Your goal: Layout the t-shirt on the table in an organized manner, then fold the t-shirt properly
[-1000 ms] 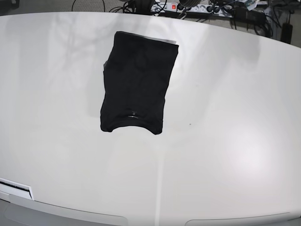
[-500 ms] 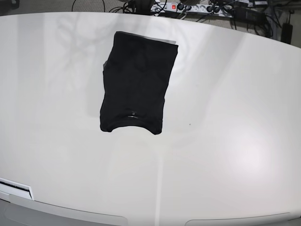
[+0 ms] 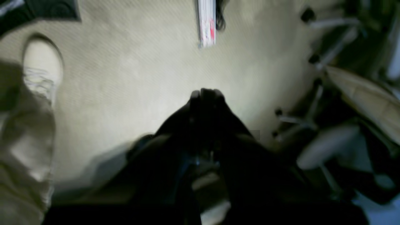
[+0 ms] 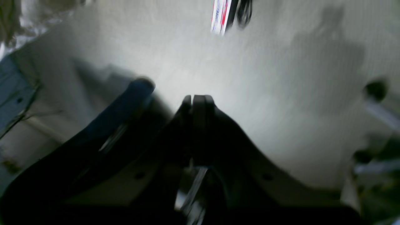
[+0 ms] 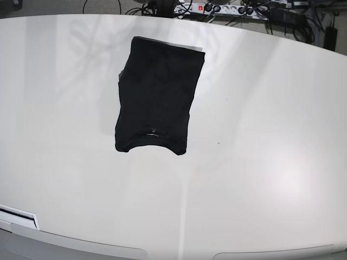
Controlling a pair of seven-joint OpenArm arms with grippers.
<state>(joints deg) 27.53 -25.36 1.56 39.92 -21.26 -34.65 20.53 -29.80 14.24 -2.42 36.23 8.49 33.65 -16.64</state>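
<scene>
The black t-shirt (image 5: 157, 95) lies folded in a narrow rectangle on the off-white table (image 5: 260, 162), left of centre, with the neck end towards the near edge and a tiny pale mark at the neck. Neither arm shows in the base view. My left gripper (image 3: 206, 93) is shut and empty, pointing at a carpeted floor away from the table. My right gripper (image 4: 198, 98) is shut and empty too, also over the floor. The t-shirt does not show in either wrist view.
A power strip (image 5: 217, 8) and tangled cables lie on the floor beyond the table's far edge. A person's pale shoe (image 3: 42, 65) and office chair bases (image 3: 312, 131) show in the blurred left wrist view. A white strip (image 5: 19, 215) sits at the near left edge.
The t-shirt has not moved. The faint arm shadows on the far left of the table have shifted slightly.
</scene>
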